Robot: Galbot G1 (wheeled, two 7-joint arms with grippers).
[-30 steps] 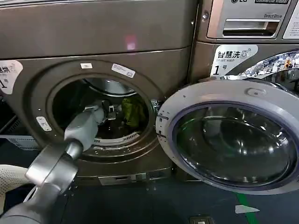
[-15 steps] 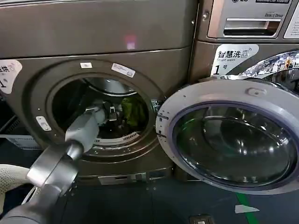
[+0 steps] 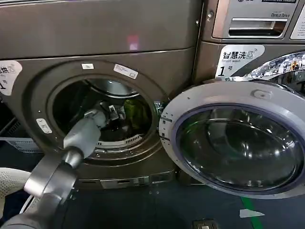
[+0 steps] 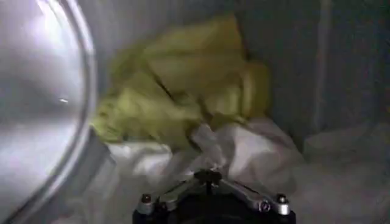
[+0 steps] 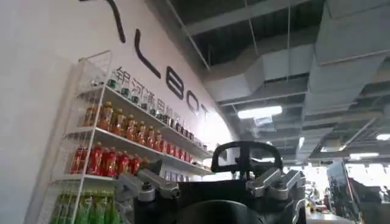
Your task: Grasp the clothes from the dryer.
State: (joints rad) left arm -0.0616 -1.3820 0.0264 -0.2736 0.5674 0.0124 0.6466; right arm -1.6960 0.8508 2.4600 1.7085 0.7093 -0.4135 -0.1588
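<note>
Clothes (image 4: 183, 97), lime-green over white, are piled at the drum's back inside the dryer (image 3: 95, 43). Left claw (image 3: 113, 112) is reached through the porthole, just short of them; it is pressed together. Door (image 3: 238, 138) is swung open rightward.

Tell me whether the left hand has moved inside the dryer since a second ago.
Yes. Judged against the dryer's porthole rim, the left hand has shifted slightly up and back toward the porthole, away from the lime-green garment among the clothes.
</note>
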